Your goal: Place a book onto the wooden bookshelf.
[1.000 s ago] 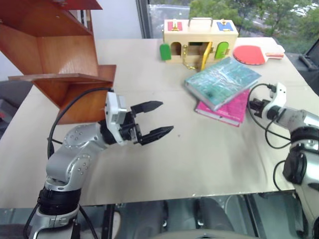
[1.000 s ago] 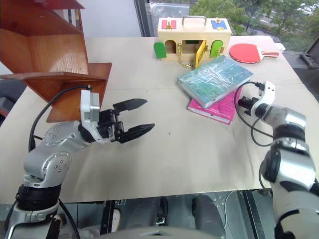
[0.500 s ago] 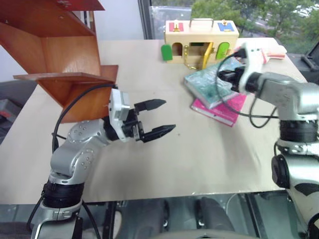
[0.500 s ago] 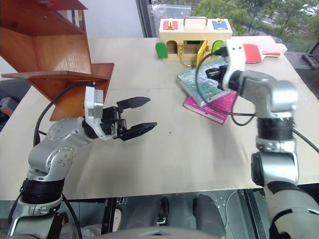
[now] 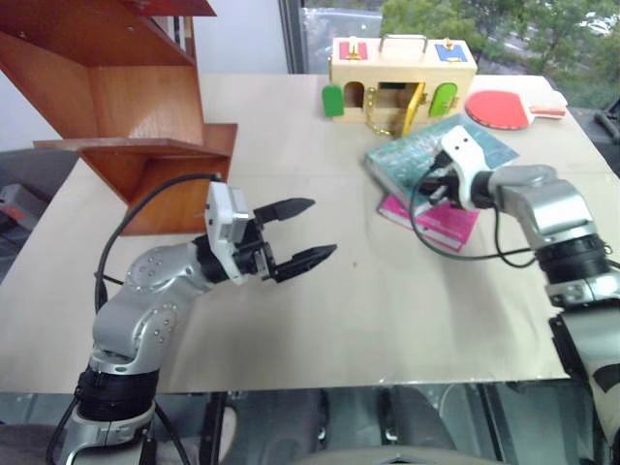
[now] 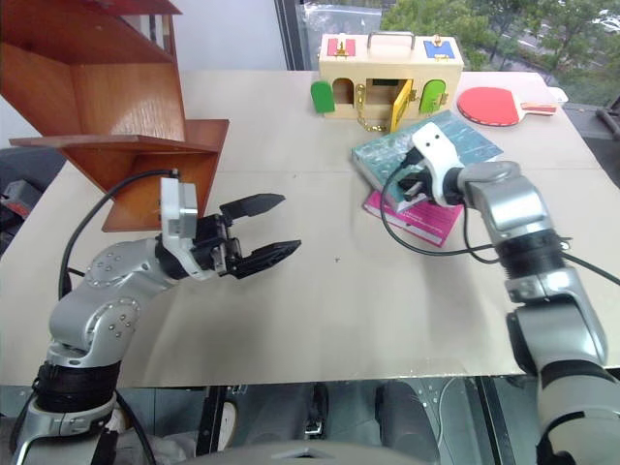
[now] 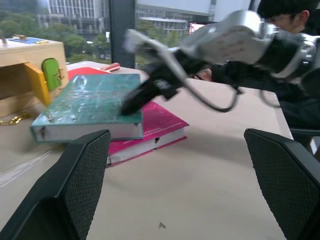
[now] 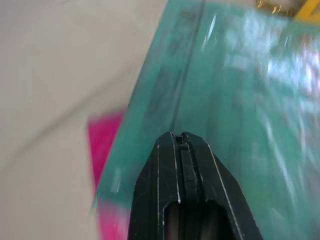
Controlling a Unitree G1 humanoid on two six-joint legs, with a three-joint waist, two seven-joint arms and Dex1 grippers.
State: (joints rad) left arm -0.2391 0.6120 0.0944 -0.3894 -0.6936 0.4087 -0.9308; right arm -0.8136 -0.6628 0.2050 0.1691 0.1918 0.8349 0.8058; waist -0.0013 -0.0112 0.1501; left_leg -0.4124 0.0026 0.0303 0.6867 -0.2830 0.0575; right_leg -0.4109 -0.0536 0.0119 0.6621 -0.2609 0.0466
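Right claw: the right gripper has its two black fingers pressed together with nothing between them. Its tip is over the near corner of the book; I cannot tell if it touches the cover.
Left claw: the left gripper is wide apart and holds nothing. It hangs over the bare table, pointing sideways toward the books, well apart from them.
Book: the book is teal-green and shiny. It lies flat on top of the pink book, which sticks out from under it on the near side.
Shelf: the wooden bookshelf is big and red-brown, with stepped boards. It stands on the left side of the table, well apart from the book.
Table: the table is pale and flat.
Box: the small wooden box sits at the far edge, just behind the books. It has green doors and a yellow door that hangs open.
Paddle: a red paddle lies beside the box, to its right.
Person: a person in dark clothes shows behind the right arm in the left wrist view.
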